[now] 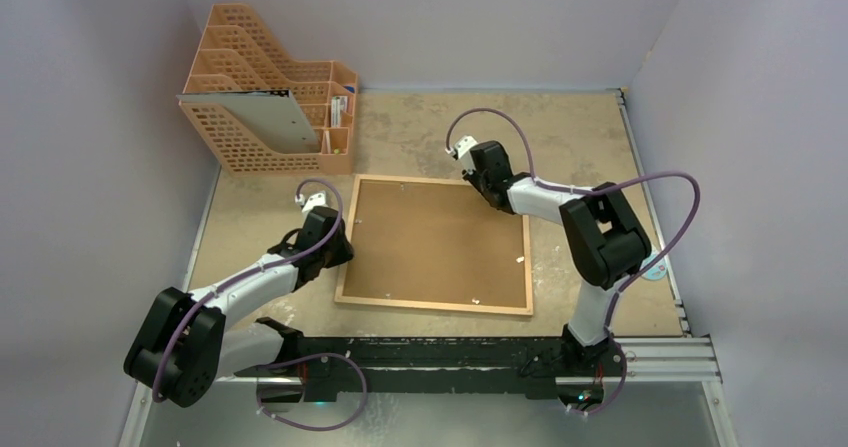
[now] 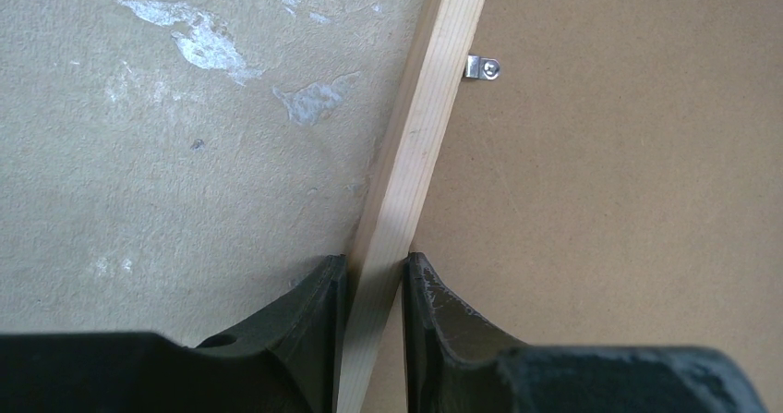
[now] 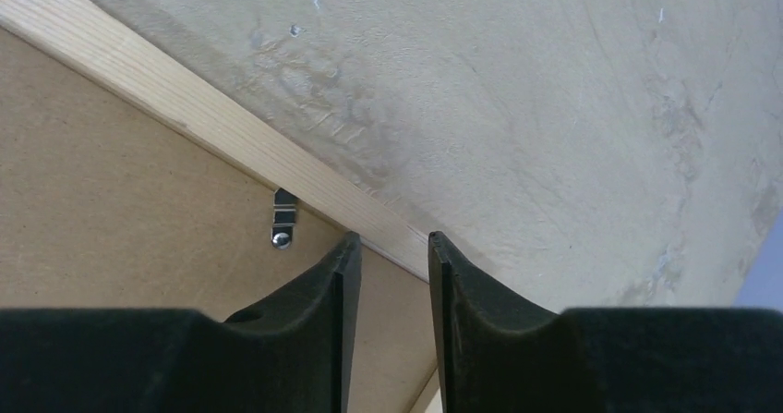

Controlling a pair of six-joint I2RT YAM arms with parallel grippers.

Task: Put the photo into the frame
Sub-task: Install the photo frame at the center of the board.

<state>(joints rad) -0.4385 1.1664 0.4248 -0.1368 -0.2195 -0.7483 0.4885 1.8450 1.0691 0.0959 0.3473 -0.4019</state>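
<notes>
Pale wood forms the thin rectangular picture frame (image 1: 436,308), which lies flat and back side up in the middle of the worn, rough beige table (image 1: 570,137), with a smooth brown hardboard backing panel (image 1: 435,237) inside it and a small shiny metal tab (image 2: 481,66) at the rail. The black left gripper (image 2: 374,270) is clamped on the left rail, one finger on each side. The black right gripper (image 3: 392,247) stands slightly open over the far right corner; I cannot tell if it touches the wood.
</notes>
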